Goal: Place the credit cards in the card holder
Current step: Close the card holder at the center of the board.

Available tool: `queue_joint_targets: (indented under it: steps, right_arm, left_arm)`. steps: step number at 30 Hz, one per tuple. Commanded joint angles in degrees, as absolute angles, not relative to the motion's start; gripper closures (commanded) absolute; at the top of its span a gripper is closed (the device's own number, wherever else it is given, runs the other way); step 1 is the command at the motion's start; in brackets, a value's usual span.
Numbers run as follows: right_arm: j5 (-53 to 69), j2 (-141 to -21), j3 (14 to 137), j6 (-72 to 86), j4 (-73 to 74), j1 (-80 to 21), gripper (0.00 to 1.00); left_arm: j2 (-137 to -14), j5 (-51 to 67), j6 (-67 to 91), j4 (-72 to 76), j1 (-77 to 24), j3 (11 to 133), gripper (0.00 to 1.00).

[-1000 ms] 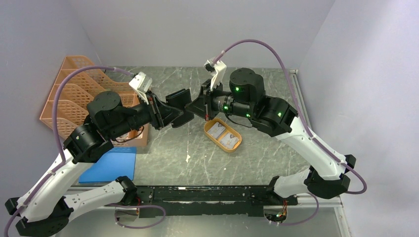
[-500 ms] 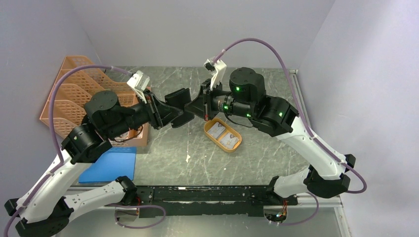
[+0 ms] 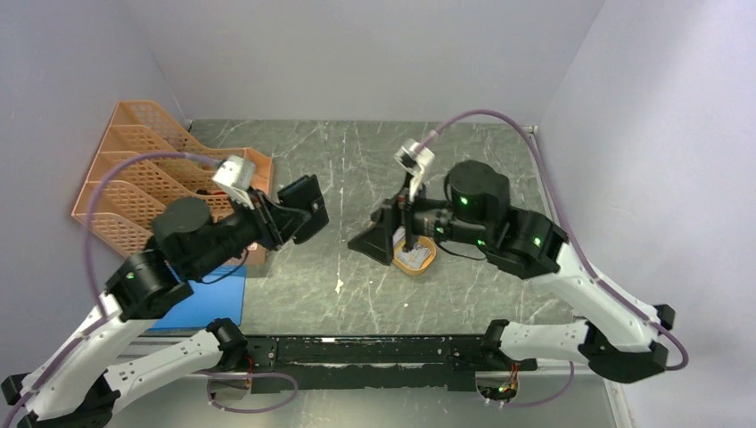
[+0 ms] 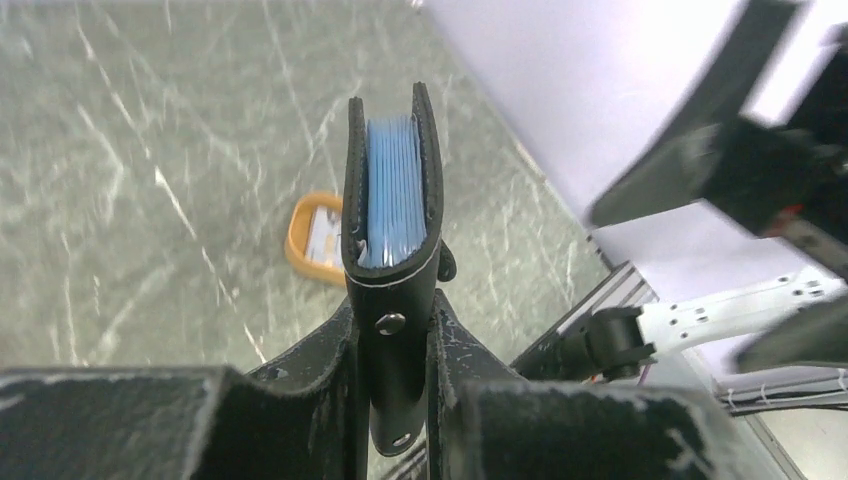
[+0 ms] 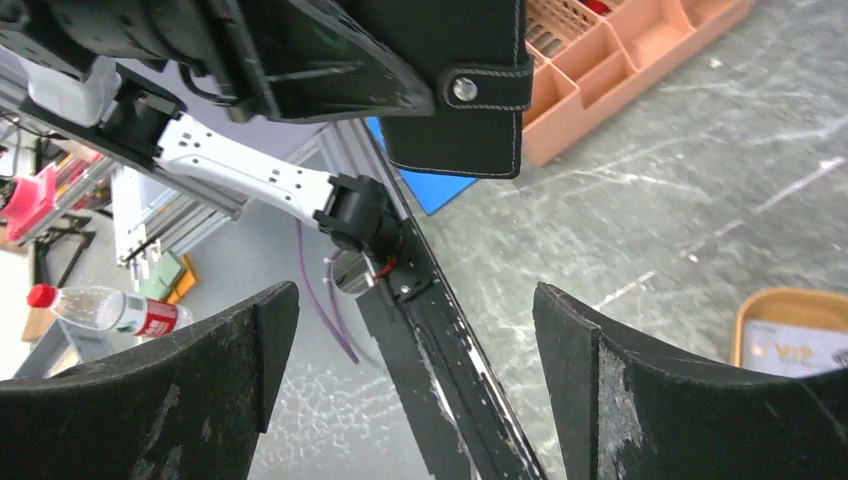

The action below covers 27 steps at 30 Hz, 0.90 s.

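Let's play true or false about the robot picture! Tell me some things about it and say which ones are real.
The left pincer holds the black card holder up off the table. True.
The right pincer is squeezed shut on a card. False: it is open and holds nothing.
The orange tray has a card in it. True.
The blue pad lies beside the right arm. False: it lies on the left arm's side.
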<state>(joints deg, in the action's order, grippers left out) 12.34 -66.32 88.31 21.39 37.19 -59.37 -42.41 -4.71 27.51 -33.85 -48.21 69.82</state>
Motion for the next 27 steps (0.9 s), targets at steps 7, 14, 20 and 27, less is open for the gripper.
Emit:
queue_joint_targets:
  steps: [7, 14, 20, 27]
  right_arm:
    - [-2.88, -49.30, 59.48, 24.18, 21.95, -59.32, 0.11]
    - [3.36, -49.53, 51.43, 28.36, 14.23, -57.82, 0.08]
    - [15.98, -48.18, 46.15, 33.68, 5.77, -51.17, 0.06]
    - [29.30, -47.57, 44.38, 38.01, -4.73, -47.83, 0.04]
  left_arm:
    - [-43.46, 0.71, 41.12, -22.04, -48.50, 45.41, 0.95]
    - [-41.60, 3.93, 40.39, -14.59, -48.43, 39.09, 0.95]
    - [-37.30, 11.13, 39.34, -8.06, -48.43, 38.92, 0.95]
    - [-31.23, 15.89, 37.01, -6.04, -48.43, 44.16, 0.95]
